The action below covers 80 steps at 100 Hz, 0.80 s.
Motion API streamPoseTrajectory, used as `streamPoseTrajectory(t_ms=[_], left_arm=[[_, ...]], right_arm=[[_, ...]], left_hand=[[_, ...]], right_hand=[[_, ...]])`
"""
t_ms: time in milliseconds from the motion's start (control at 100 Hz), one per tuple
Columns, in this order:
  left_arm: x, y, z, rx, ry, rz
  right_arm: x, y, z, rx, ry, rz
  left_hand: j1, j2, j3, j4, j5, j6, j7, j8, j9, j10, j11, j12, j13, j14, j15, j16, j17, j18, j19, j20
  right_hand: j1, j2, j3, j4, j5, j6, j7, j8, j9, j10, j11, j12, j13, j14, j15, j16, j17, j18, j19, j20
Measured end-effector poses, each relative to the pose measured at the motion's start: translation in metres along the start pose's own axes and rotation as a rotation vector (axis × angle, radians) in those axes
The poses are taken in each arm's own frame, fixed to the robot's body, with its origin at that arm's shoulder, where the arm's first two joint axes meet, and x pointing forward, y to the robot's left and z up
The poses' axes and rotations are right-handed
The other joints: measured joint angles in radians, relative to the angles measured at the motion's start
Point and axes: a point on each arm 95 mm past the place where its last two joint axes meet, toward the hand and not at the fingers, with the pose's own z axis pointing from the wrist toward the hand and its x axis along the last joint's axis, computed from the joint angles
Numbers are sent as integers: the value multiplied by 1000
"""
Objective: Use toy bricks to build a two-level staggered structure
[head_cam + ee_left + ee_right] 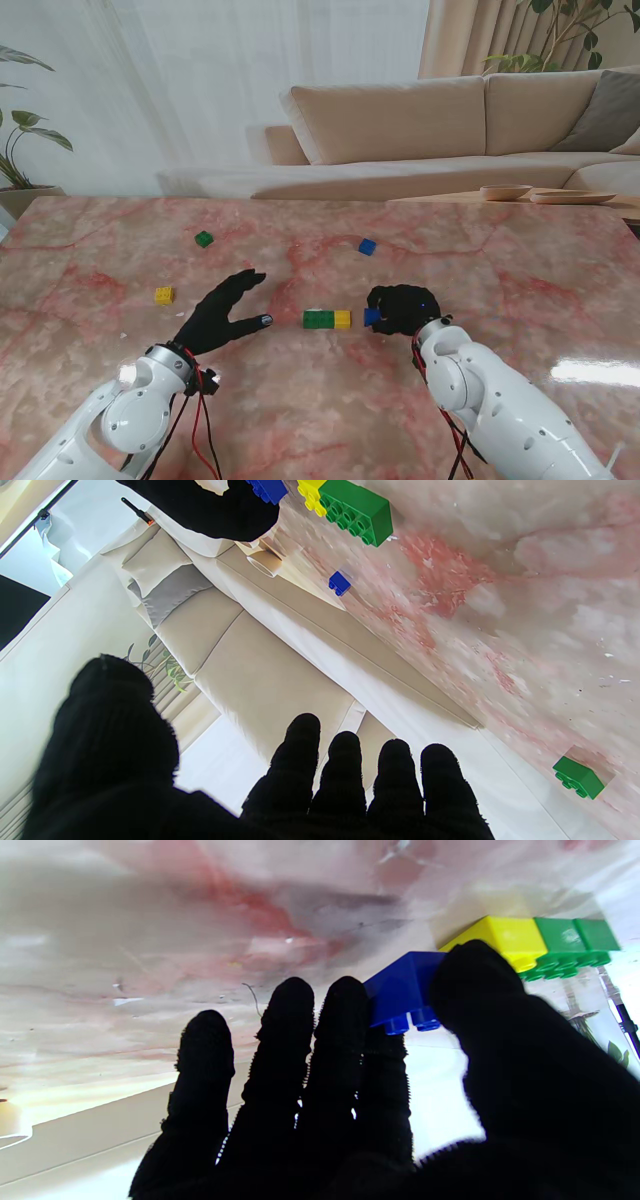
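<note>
Three bricks, two green bricks and a yellow brick, sit joined in a row at table centre in the stand view; the right hand pinches a blue brick just right of that row, while the left hand lies spread and holding nothing left of it. Left wrist view: fingers apart, row far ahead. Right wrist view: thumb and fingers clamp the blue brick beside the row's yellow end.
</note>
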Motion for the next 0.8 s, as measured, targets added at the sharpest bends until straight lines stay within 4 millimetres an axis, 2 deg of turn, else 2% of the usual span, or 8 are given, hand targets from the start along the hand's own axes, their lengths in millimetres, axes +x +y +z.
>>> streamPoseTrajectory(t_ms=[290, 800], left_arm=[[-1, 1, -3, 3, -5, 3], [-3, -1, -6, 5, -10, 10]], right_arm=[[13, -8, 4, -1, 4, -34], [15, -11, 12, 11, -34, -74]], left_hand=[[0, 0, 0, 0, 0, 0, 0, 0, 0, 0, 0, 0, 0, 0, 0, 0, 0, 0, 0, 0], [0, 0, 0, 0, 0, 0, 0, 0, 0, 0, 0, 0, 0, 0, 0, 0, 0, 0, -1, 0]], right_hand=[[-1, 2, 0, 0, 0, 1, 0, 0, 0, 0, 0, 1, 0, 0, 0, 0, 0, 0, 0, 0], [-2, 13, -9, 0, 0, 3, -3, 0, -17, 0, -1, 1, -2, 0, -2, 0, -11, 0, 0, 0]])
